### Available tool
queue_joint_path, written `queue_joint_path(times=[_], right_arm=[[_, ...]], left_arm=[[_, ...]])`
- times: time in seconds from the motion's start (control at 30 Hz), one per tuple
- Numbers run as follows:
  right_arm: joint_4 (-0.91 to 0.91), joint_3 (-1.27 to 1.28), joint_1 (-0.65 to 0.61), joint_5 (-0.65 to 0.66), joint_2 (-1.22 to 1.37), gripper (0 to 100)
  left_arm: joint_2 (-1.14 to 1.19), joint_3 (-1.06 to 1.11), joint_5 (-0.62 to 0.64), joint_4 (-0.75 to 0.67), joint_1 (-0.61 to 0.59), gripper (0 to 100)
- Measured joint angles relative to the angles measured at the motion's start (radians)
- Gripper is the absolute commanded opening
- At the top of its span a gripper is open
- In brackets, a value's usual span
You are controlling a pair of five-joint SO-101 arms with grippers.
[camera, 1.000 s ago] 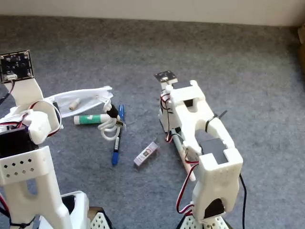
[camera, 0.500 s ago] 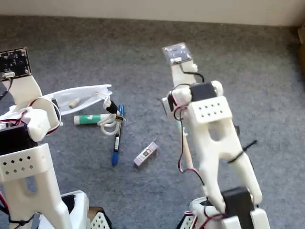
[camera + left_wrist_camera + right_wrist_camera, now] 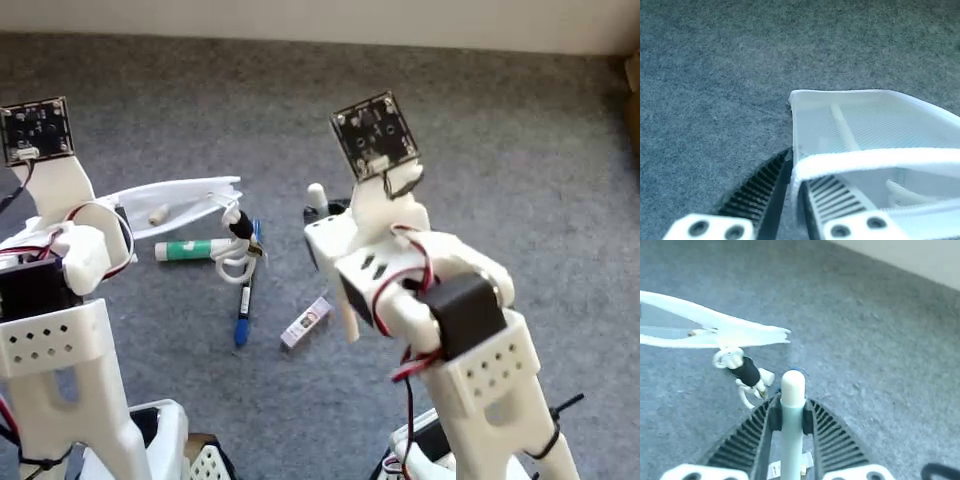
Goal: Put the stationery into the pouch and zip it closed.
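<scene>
White mesh pouch [image 3: 185, 203] sits at ten o'clock over the grey carpet [image 3: 520, 120], left fingers [image 3: 765, 180] clamped on its rim; right fingers [image 3: 830, 440], at its three o'clock, clamp a white-capped pen [image 3: 792, 382].

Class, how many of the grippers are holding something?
2. The left gripper is clamped on the pouch at its edge; the right gripper grips a white pen.

L tool [image 3: 792, 170] pinched shut, raised; R tool [image 3: 791, 407] pinched shut, arm raised.
</scene>
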Motion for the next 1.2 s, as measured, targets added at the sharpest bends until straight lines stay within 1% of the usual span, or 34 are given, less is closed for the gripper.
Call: queue_joint_path(times=[0.4, 0.83, 1.07, 1.2], right_arm=[[-0.262, 0.000, -0.135, 0.000, -0.140, 0.5], [-0.715, 0.023, -0.256, -0.003, -0.158, 0.5], [-1.111, 0.276, -0.275, -0.003, -0.158, 0.5], [-1.274, 0.400, -0.275, -0.003, -0.157, 0.5]], left_arm=[[0.002, -0.018, 0.000, 0.000, 0.000, 1], [0.002, -0.018, 0.002, 0.000, 0.000, 1], [0.002, -0.018, 0.002, 0.000, 0.000, 1], [0.002, -0.018, 0.002, 0.000, 0.000, 1]])
